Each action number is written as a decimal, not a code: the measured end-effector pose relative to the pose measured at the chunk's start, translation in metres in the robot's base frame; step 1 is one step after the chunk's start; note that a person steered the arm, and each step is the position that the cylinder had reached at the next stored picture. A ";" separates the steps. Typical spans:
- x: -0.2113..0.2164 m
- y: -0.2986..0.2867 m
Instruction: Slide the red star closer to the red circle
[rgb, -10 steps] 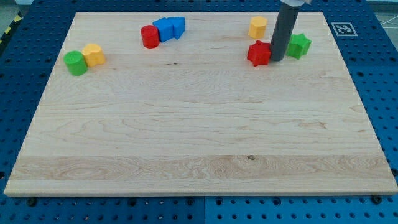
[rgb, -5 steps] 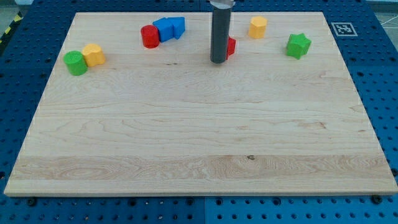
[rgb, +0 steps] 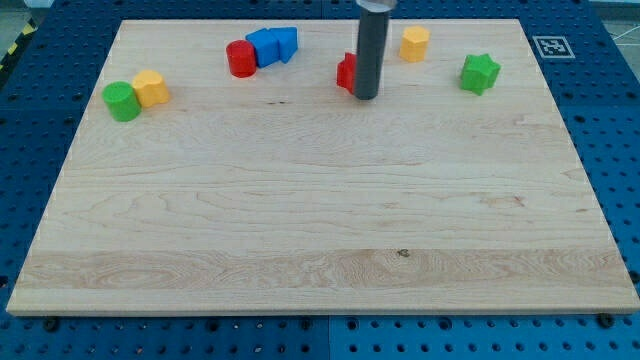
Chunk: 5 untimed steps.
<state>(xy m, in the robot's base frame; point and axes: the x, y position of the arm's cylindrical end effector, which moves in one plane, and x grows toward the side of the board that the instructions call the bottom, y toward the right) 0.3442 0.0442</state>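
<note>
Red star (rgb: 346, 72): on the tabletop (rgb: 320, 200), right of the red circle (rgb: 240, 59), apart from it.
My tip (rgb: 366, 96): touching the star's right side, partly hiding it.
Jaws: none, a plain rod.

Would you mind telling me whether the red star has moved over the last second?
Yes. The red star has slid toward the view's left, away from the green star, and now sits closer to the red circle, with my tip against its right side.

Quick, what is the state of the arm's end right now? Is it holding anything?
No gripper, only a rod: my tip holds nothing and sits at the right side of the red star, which it partly hides.
</note>
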 end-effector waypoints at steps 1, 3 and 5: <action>-0.002 -0.026; -0.001 0.003; -0.017 0.037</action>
<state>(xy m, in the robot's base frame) 0.3268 0.0812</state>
